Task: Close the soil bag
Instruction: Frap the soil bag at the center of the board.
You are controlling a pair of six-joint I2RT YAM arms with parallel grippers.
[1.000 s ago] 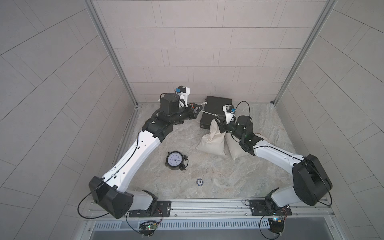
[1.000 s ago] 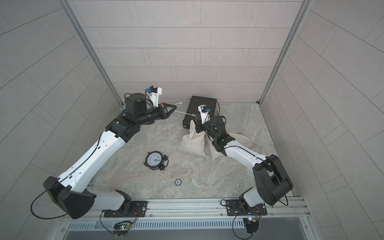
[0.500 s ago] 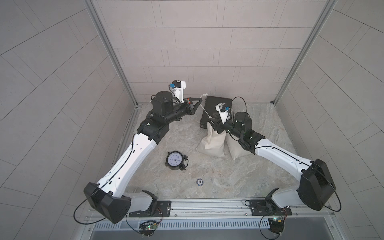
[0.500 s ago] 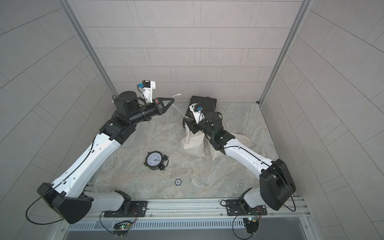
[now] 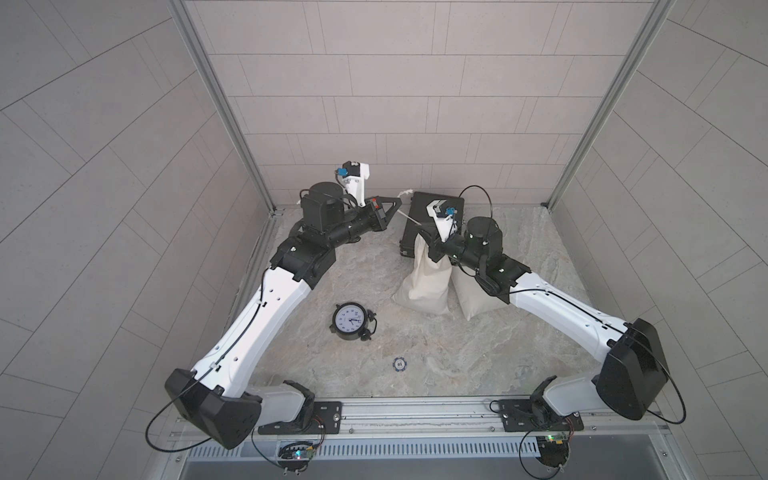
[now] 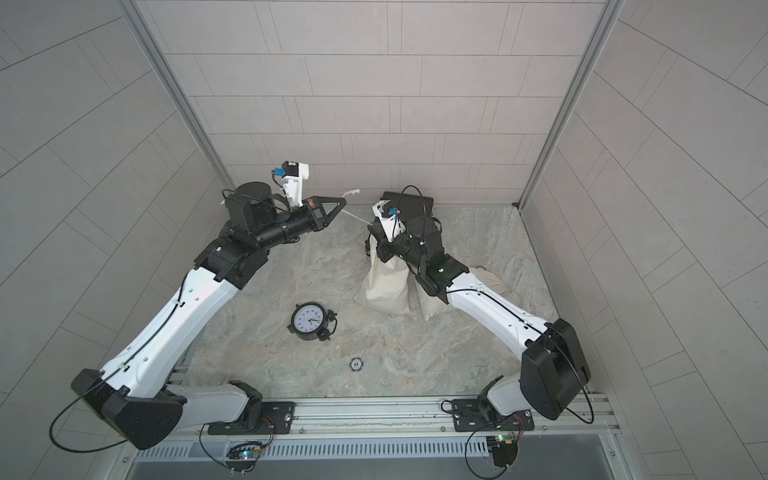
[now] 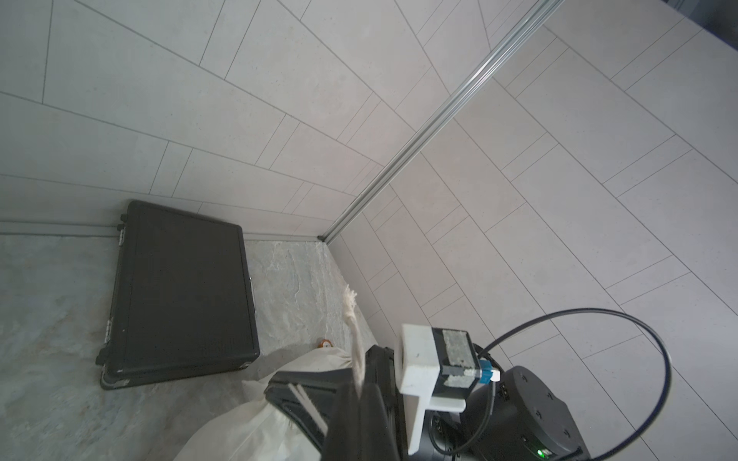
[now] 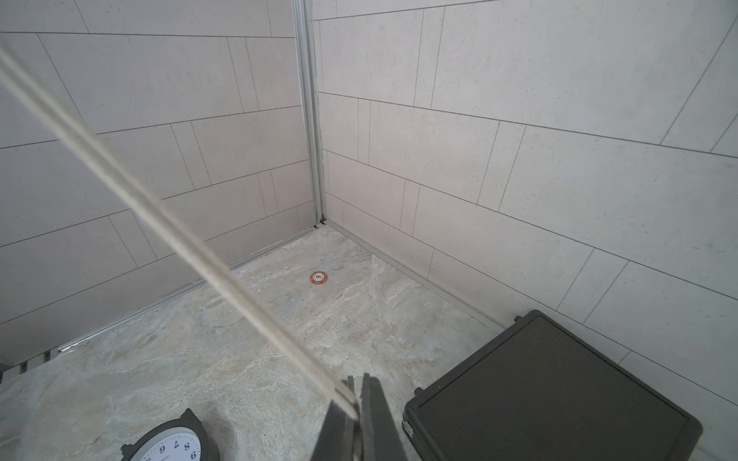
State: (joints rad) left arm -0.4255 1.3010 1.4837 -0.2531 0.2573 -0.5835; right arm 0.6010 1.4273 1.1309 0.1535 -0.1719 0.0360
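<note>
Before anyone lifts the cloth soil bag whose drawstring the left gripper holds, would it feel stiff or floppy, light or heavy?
Probably floppy: the soil bag is creased cloth, slumped wide at its base. Likely heavy for its size, since it bulges full. Lifted by the taut drawstring, it would probably sag and swing.
</note>
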